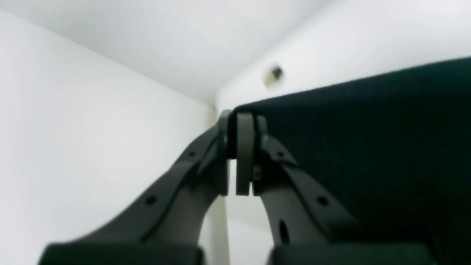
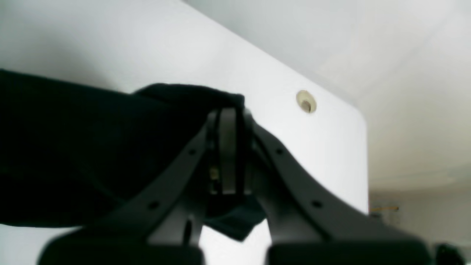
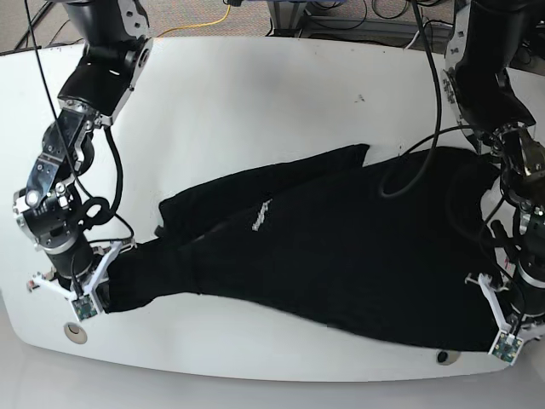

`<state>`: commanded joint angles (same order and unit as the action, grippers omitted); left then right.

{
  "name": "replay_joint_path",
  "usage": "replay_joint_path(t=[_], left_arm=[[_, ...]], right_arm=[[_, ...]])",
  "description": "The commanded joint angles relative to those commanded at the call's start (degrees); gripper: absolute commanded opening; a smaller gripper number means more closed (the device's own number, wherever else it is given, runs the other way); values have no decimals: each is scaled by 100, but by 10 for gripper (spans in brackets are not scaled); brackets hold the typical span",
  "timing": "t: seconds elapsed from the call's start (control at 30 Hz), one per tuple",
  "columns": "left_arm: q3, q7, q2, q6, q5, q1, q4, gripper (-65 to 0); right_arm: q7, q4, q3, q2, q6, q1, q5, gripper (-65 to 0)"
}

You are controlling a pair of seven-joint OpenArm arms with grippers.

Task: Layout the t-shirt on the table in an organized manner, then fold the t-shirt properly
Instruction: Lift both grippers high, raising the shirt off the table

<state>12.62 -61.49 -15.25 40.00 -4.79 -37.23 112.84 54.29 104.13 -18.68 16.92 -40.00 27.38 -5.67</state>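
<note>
The black t-shirt (image 3: 341,256) lies stretched across the white table (image 3: 255,102), wrinkled, with a tiny white mark (image 3: 260,215) near its middle. My right gripper (image 2: 228,147) is shut on a bunched corner of the t-shirt (image 2: 73,147). In the base view this gripper (image 3: 104,294) is at the front left. My left gripper (image 1: 241,147) is shut on the edge of the t-shirt (image 1: 368,147). In the base view it (image 3: 501,308) sits at the front right end of the cloth.
One round grommet hole (image 3: 75,334) lies just in front of the right gripper, and another (image 3: 441,357) near the left gripper by the table's front edge. Cables (image 3: 217,17) run behind the table's far edge. Both arms' cables hang over the sides.
</note>
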Motion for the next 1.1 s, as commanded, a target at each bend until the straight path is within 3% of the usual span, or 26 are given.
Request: replay_joint_path(t=[0.17, 0.37, 0.7, 0.87, 1.0, 1.1], left_arm=[[-281, -26, 9, -13, 0, -677, -79, -643], [-396, -202, 18, -242, 0, -1354, -158, -642], [-396, -738, 229, -242, 18, -2532, -466, -642], [-396, -853, 237, -224, 26, -2831, -615, -640], [-396, -1248, 237, -215, 44, -2971, -624, -640], [-387, -1556, 229, -40, 53, -2989, -589, -640]], right_arm=[[0, -378, 26, 44, 0, 598, 0, -644], [9, -774, 53, 158, 0, 1284, 0, -644], [18, -1354, 879, 571, 0, 2655, 0, -644], [387, -1398, 897, 677, 0, 3165, 0, -644], [633, -1292, 897, 703, 0, 3288, 0, -644], [844, -1037, 897, 721, 0, 3226, 0, -644]])
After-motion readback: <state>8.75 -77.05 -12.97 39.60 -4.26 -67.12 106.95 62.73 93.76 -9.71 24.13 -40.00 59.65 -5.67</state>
